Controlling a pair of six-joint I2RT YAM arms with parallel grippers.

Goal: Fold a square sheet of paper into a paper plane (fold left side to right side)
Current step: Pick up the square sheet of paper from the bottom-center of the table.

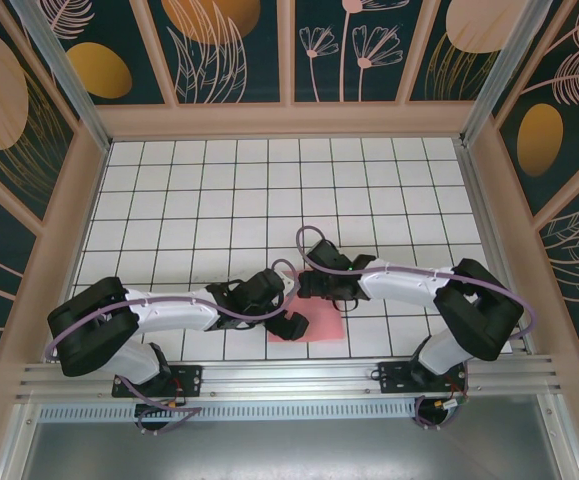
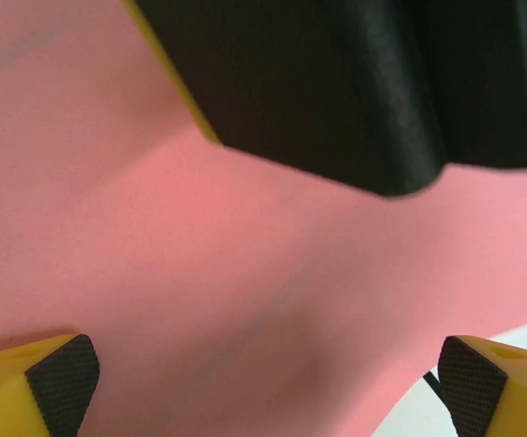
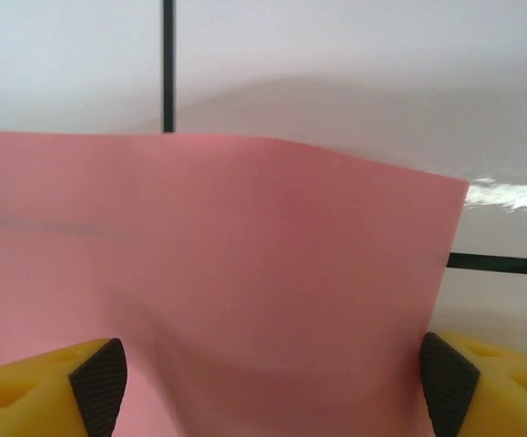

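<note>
Currently the square sheet of paper [image 1: 319,328] is seen on the desk [image 1: 219,200] by the near edge, beneath both tools. The left tool [image 2: 263,387] is spread wide open; the right tool [image 3: 272,378] is open too, astride a bulge. Should that bulge be pinched unevenly, a crooked crease could be set.

We see the sheet of paper [image 1: 314,327] as thin, matt salmon pink, smooth apart from soft buckles and a faint crease. The table [image 1: 219,200] under it looks like hard white tile, glossy enough to throw a glare. The fingers [image 2: 4,387] are smooth yellow plastic, tipped with black pads [image 2: 63,387] of fine cross-hatched grain. The arms [image 1: 169,310] wear shiny white plastic shells with matt black joints. The near rail [image 1: 289,378] is brushed metal.
</note>
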